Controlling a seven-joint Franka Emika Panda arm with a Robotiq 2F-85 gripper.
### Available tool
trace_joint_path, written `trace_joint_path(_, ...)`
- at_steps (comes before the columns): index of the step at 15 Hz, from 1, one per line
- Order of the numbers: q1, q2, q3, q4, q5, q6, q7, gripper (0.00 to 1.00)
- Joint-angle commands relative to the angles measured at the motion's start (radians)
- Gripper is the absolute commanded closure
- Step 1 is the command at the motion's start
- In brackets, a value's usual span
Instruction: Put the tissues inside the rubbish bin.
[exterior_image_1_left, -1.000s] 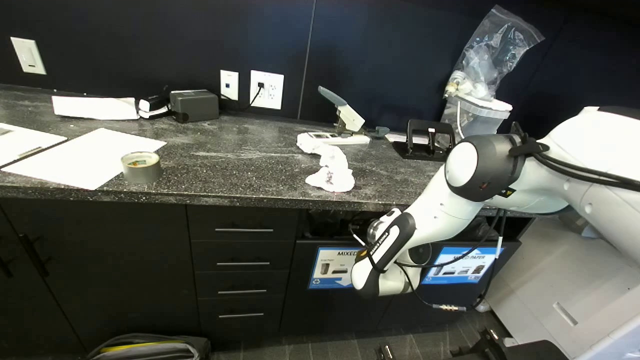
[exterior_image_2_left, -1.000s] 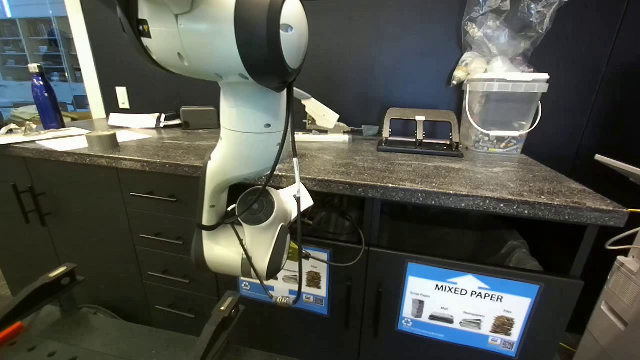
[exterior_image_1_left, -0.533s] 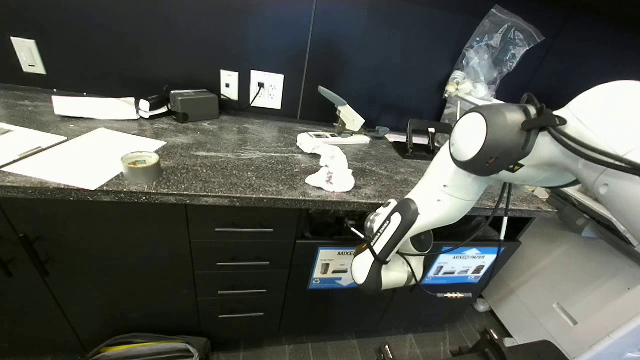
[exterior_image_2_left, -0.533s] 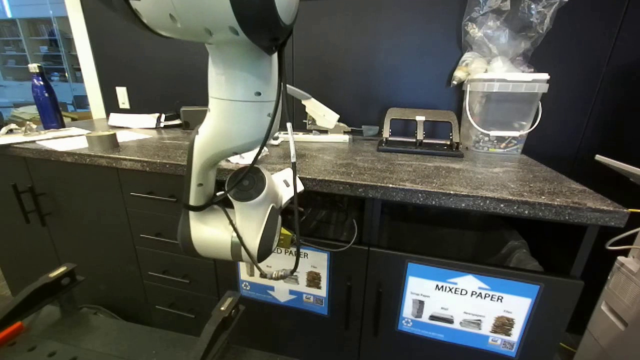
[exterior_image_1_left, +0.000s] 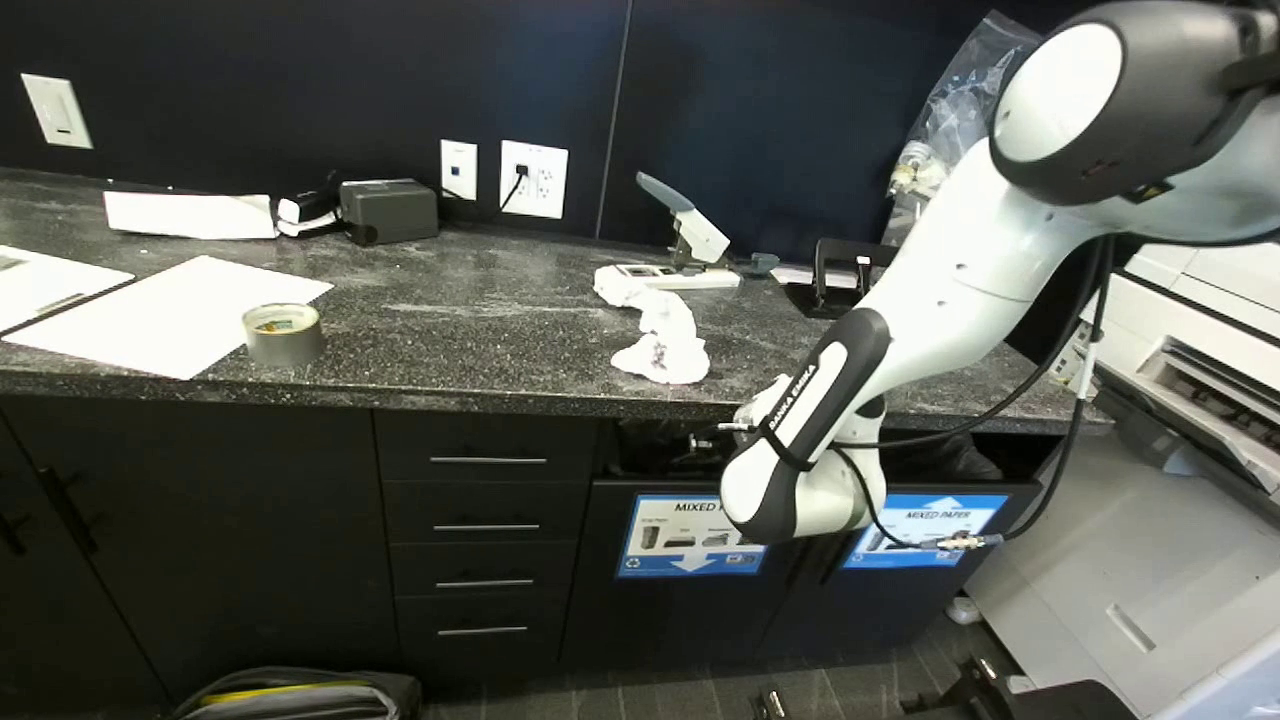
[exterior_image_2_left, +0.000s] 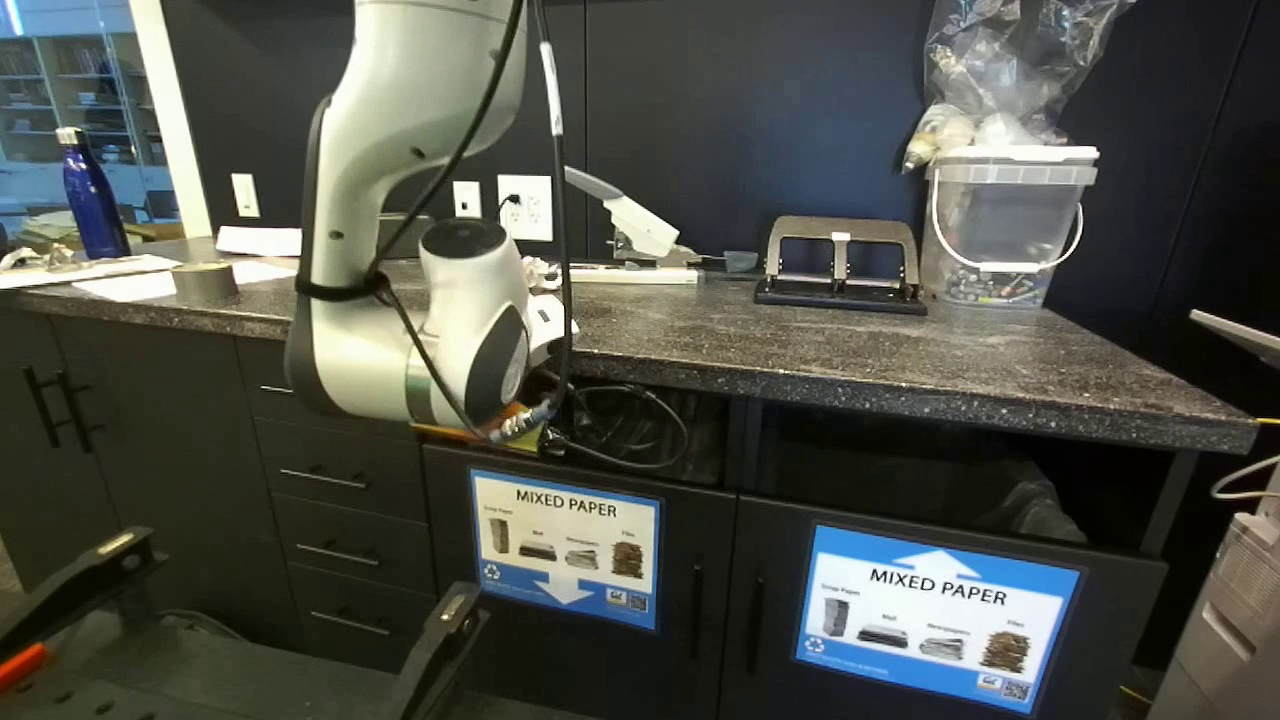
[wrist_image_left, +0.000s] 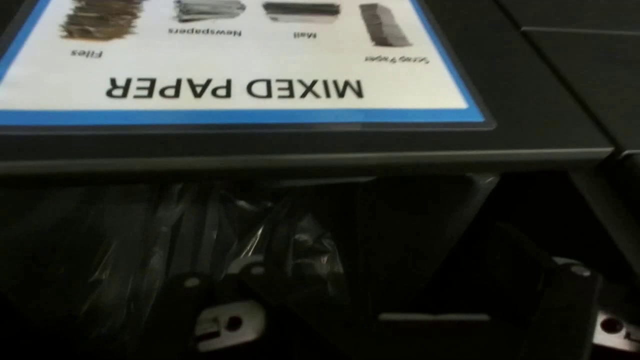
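White crumpled tissues (exterior_image_1_left: 665, 340) lie in a curved heap on the counter near its front edge. In an exterior view a small part of the tissues (exterior_image_2_left: 541, 272) shows behind the arm. The rubbish bin is under the counter, behind a black front panel (exterior_image_2_left: 690, 515) with a MIXED PAPER sign. In the wrist view its panel edge (wrist_image_left: 310, 162) and clear plastic liner (wrist_image_left: 215, 225) show. My gripper (wrist_image_left: 400, 285) is over the bin's opening, fingers wide apart; I see nothing between them, though it is dark there. In the exterior views the fingers are mostly hidden.
The dark counter (exterior_image_1_left: 480, 350) overhangs the opening. A stapler (exterior_image_1_left: 700, 235), a hole punch (exterior_image_2_left: 842, 262) and a clear bucket (exterior_image_2_left: 1005, 225) stand at the back. A tape roll (exterior_image_1_left: 283, 334) and paper sheets (exterior_image_1_left: 170, 315) lie left. A second bin panel (exterior_image_2_left: 780, 600) is alongside.
The arm has risen, with its elbow and wrist higher; the hand has moved up along the bin front, uncovering its sign. The tissues have not moved.
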Motion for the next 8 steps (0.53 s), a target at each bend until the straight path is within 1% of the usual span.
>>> trace_joint_path(1,-0.043,-0.249,0.085,-0.181,-0.006,-0.27,0.033,0.0)
trace_joint_path(2,-0.054,-0.304,0.116,-0.215,0.005,-0.352,0.037,0.0)
trace_joint_path(4,-0.126,-0.401,0.225,-0.265,0.016,-0.521,0.036,0.0)
trace_joint_path(5,-0.166,-0.435,0.283,-0.276,0.04,-0.607,0.024,0.0)
trace_joint_path(6,-0.191,-0.467,0.333,-0.274,0.085,-0.696,0.007,0.0)
trace_joint_path(7,-0.238,-0.488,0.397,-0.26,0.138,-0.782,-0.033,0.0)
trace_joint_path(8,-0.237,-0.518,0.415,-0.237,0.202,-0.868,-0.063,0.0)
